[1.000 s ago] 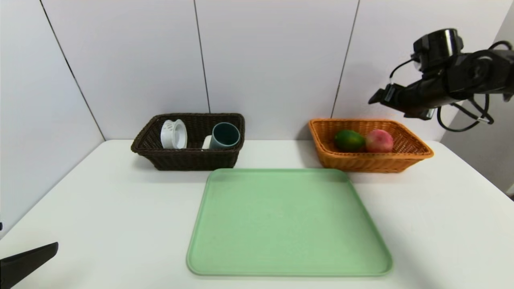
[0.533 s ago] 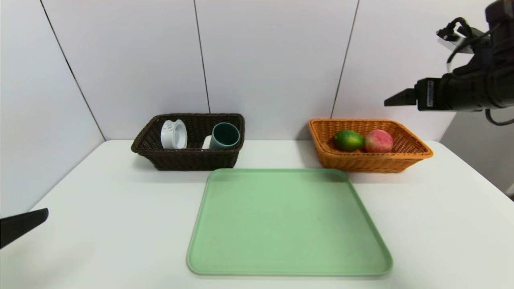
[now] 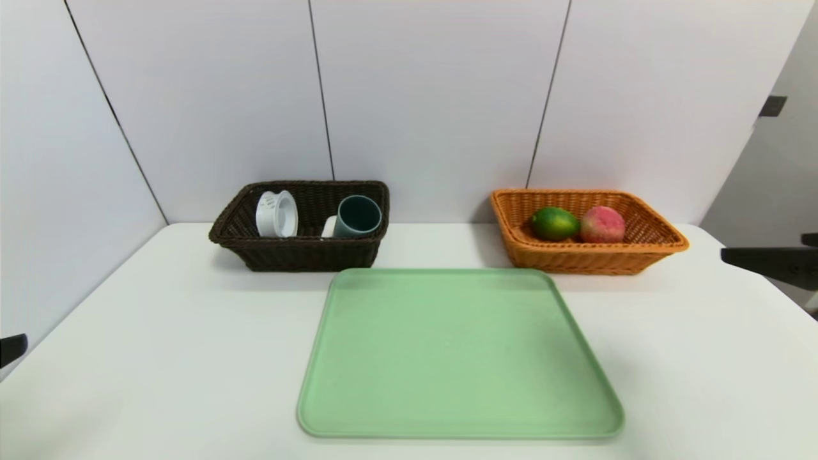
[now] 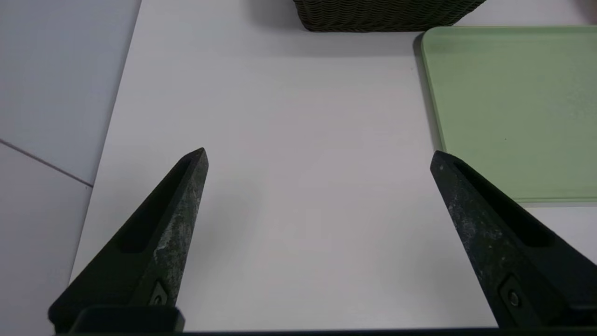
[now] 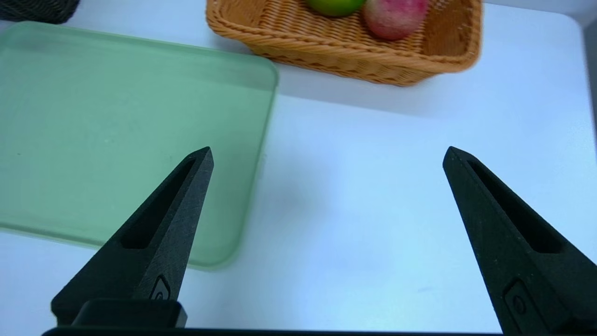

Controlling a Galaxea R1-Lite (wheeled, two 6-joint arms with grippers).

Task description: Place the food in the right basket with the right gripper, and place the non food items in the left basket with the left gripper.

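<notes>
So the oval glossy green citrus [image 3: 555, 223] and round pink-red peach [image 3: 602, 225] sat in the orange-tan wicker basket [image 3: 594, 249], beyond the right gripper's [image 5: 328, 156] wide-open, empty jaws. Left gripper [image 4: 319, 157] hung over the white bench's [image 3: 192, 358] left side, jaws spread and empty too.

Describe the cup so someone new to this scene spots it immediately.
Beyond the green tray, toward the robot's left, sits a dark brown wicker basket. The cup lies tilted at that basket's right end, its round mouth showing. It is blue-grey and hollow, unlike the white block beside it and the white spool-like container farther left.
</notes>
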